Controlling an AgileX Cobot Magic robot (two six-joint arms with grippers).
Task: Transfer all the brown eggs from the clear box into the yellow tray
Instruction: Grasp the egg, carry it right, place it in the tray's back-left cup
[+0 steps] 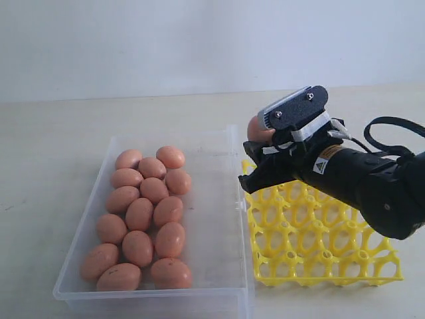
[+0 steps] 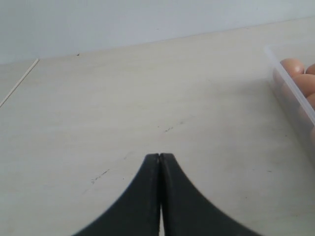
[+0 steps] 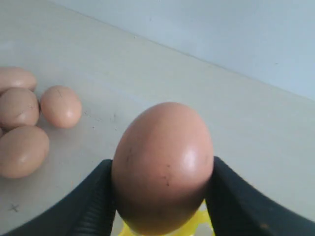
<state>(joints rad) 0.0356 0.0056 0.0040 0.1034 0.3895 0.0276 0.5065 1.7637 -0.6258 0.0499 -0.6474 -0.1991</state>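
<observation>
**One egg up in the air over the yellow tray**

The right gripper (image 3: 161,172) holds one brown egg (image 3: 162,157). Its two black fingers (image 3: 98,191) press on the egg's sides, one on each side. The egg stands tall, with its narrow end up. In the exterior view, this held egg (image 1: 257,129) is up in the air, over the back corner of the yellow tray (image 1: 319,256), on the side next to the clear box (image 1: 216,199). A bit of yellow shows just under the egg in the right wrist view.

The other brown eggs (image 1: 139,214) lie in the clear box. They are packed close together on its left side, many of them touching. The box sits just beside the tray on the pale table (image 1: 53,133).

The left gripper (image 2: 160,162) is closed tight, its two tips pressed together with nothing between them. It is over the bare table, near one end of the clear box.
</observation>
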